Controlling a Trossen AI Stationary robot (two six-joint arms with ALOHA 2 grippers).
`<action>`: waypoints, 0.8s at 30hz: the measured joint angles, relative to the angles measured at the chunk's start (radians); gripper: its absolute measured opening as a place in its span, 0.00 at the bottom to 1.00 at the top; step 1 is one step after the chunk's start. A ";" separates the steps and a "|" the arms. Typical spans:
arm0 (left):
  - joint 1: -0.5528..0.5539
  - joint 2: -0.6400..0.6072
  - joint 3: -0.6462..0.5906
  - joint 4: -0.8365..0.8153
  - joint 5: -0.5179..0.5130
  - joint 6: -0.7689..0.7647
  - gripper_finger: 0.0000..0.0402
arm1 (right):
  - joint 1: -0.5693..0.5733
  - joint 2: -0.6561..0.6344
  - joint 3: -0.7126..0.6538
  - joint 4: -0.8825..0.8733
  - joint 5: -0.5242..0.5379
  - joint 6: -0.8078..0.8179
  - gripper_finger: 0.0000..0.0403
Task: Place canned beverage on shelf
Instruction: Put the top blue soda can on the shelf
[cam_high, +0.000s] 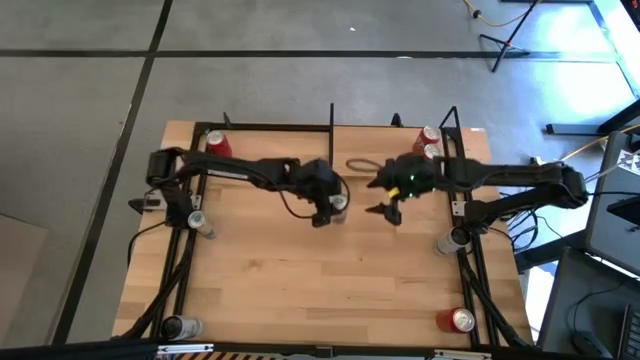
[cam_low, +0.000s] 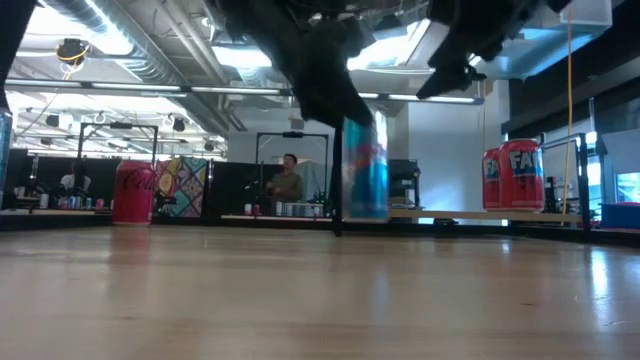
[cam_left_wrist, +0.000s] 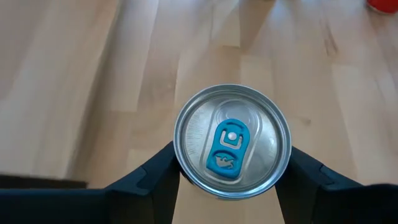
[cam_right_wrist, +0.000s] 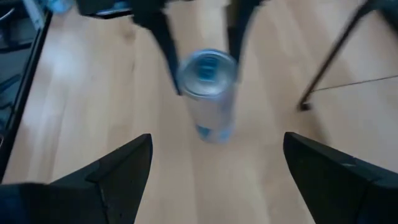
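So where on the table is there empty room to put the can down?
The big bare patch is the middle and front of the table, between the silver can and the red can in the front corners. The back is crowded: the left pincer holds the blue can, the open right pincer is beside it, and two red cans stand behind.

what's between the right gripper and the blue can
Bare tabletop only: in the right wrist view the right gripper faces the blue can, held by the left gripper.

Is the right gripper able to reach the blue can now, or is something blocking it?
Probably not cleanly: the left gripper is already holding the blue can. The right gripper is open, facing it over bare table, so only the can's uncovered sides are free.
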 joint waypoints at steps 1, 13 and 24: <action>-0.006 0.015 0.000 0.018 -0.001 -0.007 0.47 | 0.014 0.000 -0.027 0.031 0.000 0.010 0.86; -0.063 0.070 -0.001 0.049 -0.001 0.000 0.52 | 0.097 0.000 -0.135 0.140 0.052 0.080 0.86; -0.068 -0.059 0.001 -0.018 -0.019 -0.031 0.69 | 0.095 0.018 -0.135 0.219 0.045 0.075 0.86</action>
